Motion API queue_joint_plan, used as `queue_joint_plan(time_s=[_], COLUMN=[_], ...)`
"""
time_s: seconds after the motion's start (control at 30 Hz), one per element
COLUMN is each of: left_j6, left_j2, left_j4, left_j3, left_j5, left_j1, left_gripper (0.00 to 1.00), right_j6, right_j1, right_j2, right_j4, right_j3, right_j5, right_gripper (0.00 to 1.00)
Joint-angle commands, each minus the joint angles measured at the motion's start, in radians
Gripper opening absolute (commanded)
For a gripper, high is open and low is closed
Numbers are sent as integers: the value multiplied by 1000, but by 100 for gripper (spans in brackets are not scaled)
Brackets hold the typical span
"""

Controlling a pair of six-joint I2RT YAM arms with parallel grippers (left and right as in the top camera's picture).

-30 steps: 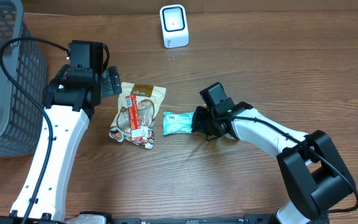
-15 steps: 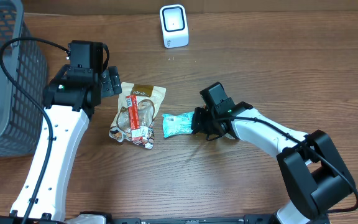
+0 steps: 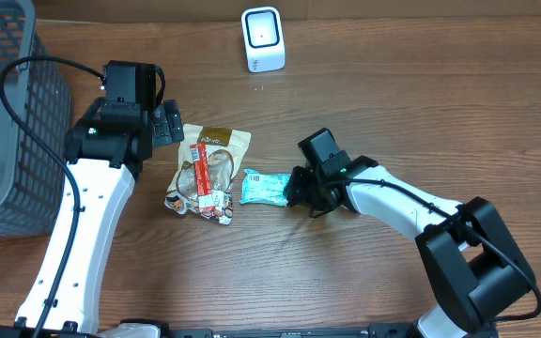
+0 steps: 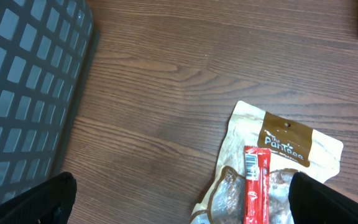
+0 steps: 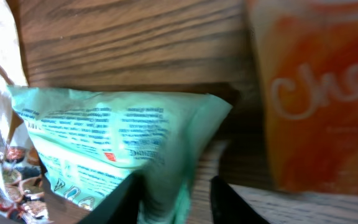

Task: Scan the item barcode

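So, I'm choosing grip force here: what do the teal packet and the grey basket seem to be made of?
The teal packet is likely thin plastic film with a soft sheen; it creases and folds at its end. The grey basket looks like rigid matte plastic in an even square lattice, though coated wire is possible.

**Bystanders on the worktop**

A grey plastic lattice basket (image 3: 7, 122) stands at the far left edge of the brown wooden worktop (image 3: 393, 94). Near the middle lies a tan and brown snack pouch (image 3: 218, 141), flat, its clear window showing pale pieces inside. A slim red stick pack (image 3: 202, 174) lies lengthwise on top of the pouch (its barcode end faces up). In the right wrist view a blurred orange packet (image 5: 316, 93) with white lettering fills the right side.
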Motion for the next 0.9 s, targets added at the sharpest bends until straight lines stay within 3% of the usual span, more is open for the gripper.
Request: queue_joint_plan(time_s=[0.0,0.13,0.37,0.77,0.87], left_j6=[-2,-2,-2,-2,-2], left_j2=[-5,-5,-5,-5,-5], left_j4=[1,1,1,1,1], left_j3=[17,17,18,18,18], left_j5=[-13,-13,-13,-13,-13], left_j1=[0,0,0,0,0], left_gripper=[100,100,100,100,100], right_j6=[3,3,11,79,78], right_j1=[10,7,6,34,48], right_j2=[-6,-21,-36,30,46], right_j4=[-2,-3,-31,-7,13], right_j3=[-5,38,60,32,16], right_j5=[-11,-75,-111,-53,-50], right_gripper=[34,36,47,51,47])
